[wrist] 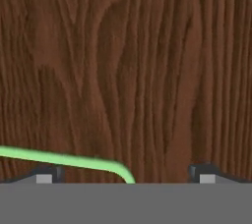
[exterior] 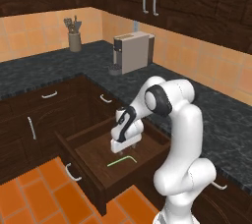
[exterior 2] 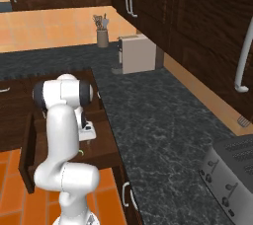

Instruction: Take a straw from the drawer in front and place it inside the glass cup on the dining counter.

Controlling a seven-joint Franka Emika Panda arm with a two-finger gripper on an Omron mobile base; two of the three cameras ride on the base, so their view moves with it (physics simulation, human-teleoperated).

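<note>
the drawer (exterior: 147, 142) is pulled open, and the straw (exterior: 122, 161) is seen lying flat on its wooden floor, toward the front, with its bent end to one side. the end effector (exterior: 126, 146) is held low inside the drawer, just above and behind the straw, with its fingers spread wide and nothing between them. in the hand view the straw (wrist: 64, 159) is crossed near the lower edge, its bend falling between the two fingertips (wrist: 47, 175), though whether it is centred between them cannot be told for certain from so close a view. for the step in hand, the grasp would best be made by lowering straight down until the tips are nearly on the wood, with the straw's straight run squared across the gap, and only then closing, since so thin a piece is easily pushed aside or pinched at the bend. apart from the straw, nothing else is seen in the drawer.
</note>
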